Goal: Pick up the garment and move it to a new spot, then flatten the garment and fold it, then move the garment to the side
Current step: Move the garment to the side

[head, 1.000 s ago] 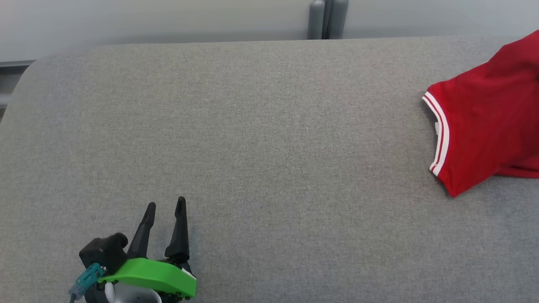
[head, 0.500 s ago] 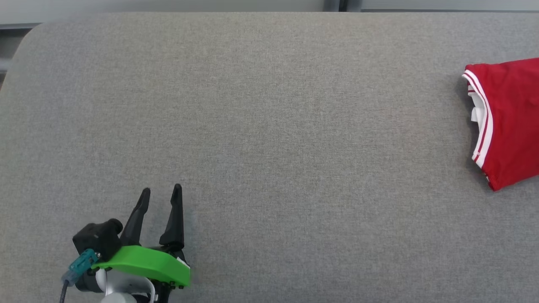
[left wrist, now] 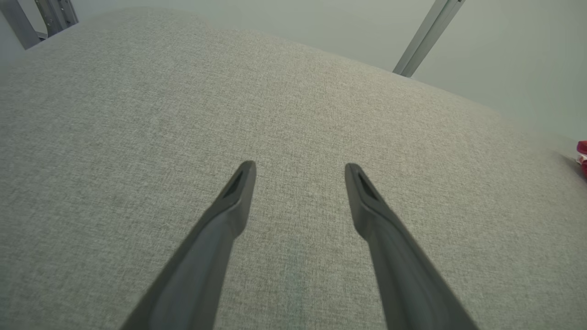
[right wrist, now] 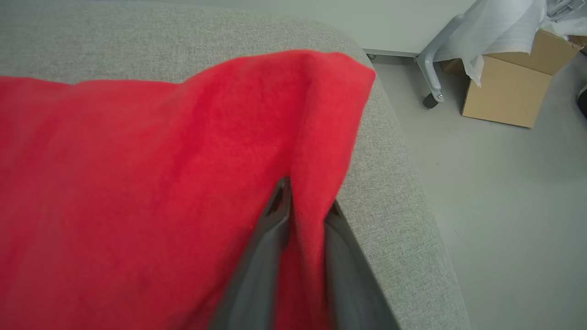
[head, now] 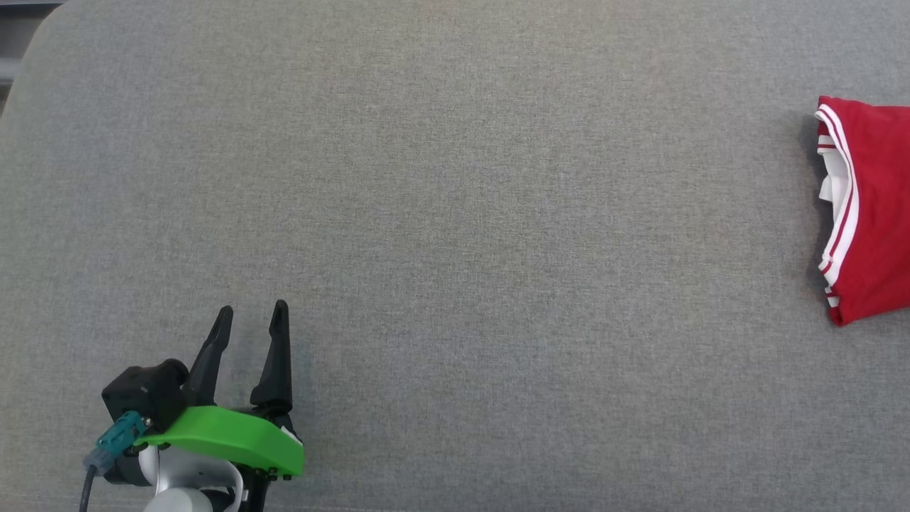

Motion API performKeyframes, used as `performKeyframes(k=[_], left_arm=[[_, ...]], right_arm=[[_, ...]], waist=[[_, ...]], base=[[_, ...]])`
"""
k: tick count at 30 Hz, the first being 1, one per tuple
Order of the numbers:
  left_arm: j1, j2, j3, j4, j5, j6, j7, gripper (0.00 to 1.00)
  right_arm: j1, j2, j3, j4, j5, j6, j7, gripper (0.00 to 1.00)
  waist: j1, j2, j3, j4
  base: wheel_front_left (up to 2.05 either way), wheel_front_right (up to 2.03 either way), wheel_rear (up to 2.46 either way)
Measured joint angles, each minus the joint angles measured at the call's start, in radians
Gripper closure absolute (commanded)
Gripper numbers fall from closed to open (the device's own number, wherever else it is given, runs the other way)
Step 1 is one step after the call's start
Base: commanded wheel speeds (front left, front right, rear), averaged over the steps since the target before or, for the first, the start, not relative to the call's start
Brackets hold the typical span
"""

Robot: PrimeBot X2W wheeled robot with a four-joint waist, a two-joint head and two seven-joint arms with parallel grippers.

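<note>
Over at 3 o'clock in the head view, the red garment (head: 874,213) lies on the grey padded table (head: 455,213). It is cut off by the frame edge, and its white-striped hem faces 9 o'clock. The left gripper (head: 254,307) sits at 7 o'clock in that view, well apart from the cloth. Its two dark fingers point toward 12 o'clock and are spread with nothing between them.

The left wrist view shows the same released claw (left wrist: 299,166) above bare fabric-covered tabletop. A sliver of the garment (left wrist: 582,151) shows at 3 o'clock.

In the right wrist view, the right gripper (right wrist: 308,195) is clenched on a fold of the garment (right wrist: 137,183), with red cloth pinched between its narrow-set fingers. From there the cloth rises in a ridge toward 12 o'clock and spreads out to 9 o'clock. The table's rounded corner (right wrist: 390,183) runs just beside the fingers at 3 o'clock. Beyond it is pale floor (right wrist: 504,220), and a cardboard box (right wrist: 504,96) stands at 2 o'clock beside a wheeled frame leg (right wrist: 431,68).
</note>
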State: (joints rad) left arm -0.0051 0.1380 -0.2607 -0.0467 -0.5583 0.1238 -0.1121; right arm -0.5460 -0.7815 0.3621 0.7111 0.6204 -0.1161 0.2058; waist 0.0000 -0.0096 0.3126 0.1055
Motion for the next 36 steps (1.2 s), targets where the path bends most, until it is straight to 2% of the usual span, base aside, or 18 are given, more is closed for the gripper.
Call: performKeyframes(k=[2, 3, 12, 16, 26, 32, 36], left_arm=[[0.0, 0.0, -0.002, -0.001, 0.003, 0.0, 0.007, 0.0], [0.0, 0.0, -0.002, -0.002, 0.008, 0.0, 0.01, 0.0], [0.001, 0.0, 0.01, -0.008, 0.01, 0.0, 0.024, 0.0], [0.002, 0.0, 0.021, -0.011, 0.01, 0.0, 0.025, 0.0], [0.0, -0.03, 0.009, -0.014, 0.007, 0.0, 0.02, 0.0], [-0.006, -0.048, 0.005, 0.012, -0.02, -0.007, -0.006, 0.0], [-0.04, -0.054, 0.007, 0.028, -0.028, -0.015, -0.035, 0.0]], right_arm=[[0.0, 0.007, -0.007, 0.017, -0.003, 0.0, -0.017, 0.02], [0.0, 0.007, -0.011, 0.027, -0.005, 0.0, -0.024, 0.0], [0.001, 0.005, -0.022, 0.093, -0.024, -0.008, -0.051, 0.0], [0.0, 0.028, -0.033, 0.092, -0.025, -0.008, -0.08, 0.0], [-0.065, 0.101, 0.015, -0.051, -0.072, -0.007, -0.15, 0.0], [-0.083, 0.171, 0.047, -0.124, -0.071, 0.049, -0.221, 0.0], [-0.082, 0.214, 0.047, -0.144, -0.062, 0.059, -0.276, 0.0]], waist=[[0.0, 0.0, 0.0, -0.002], [0.0, 0.0, 0.0, -0.003], [0.0, 0.0, -0.006, -0.026], [0.0, 0.0, -0.011, -0.044], [0.0, 0.0, -0.051, -0.099], [0.0, 0.0, -0.095, -0.134], [0.0, 0.0, -0.129, -0.156]], base=[[0.0, 0.0, 0.0], [0.0, 0.0, 0.0], [0.0, 0.0, 0.0], [0.0, 0.0, 0.0], [0.0, 0.0, 0.0], [0.0, 0.0, 0.0], [0.0, 0.0, 0.0]])
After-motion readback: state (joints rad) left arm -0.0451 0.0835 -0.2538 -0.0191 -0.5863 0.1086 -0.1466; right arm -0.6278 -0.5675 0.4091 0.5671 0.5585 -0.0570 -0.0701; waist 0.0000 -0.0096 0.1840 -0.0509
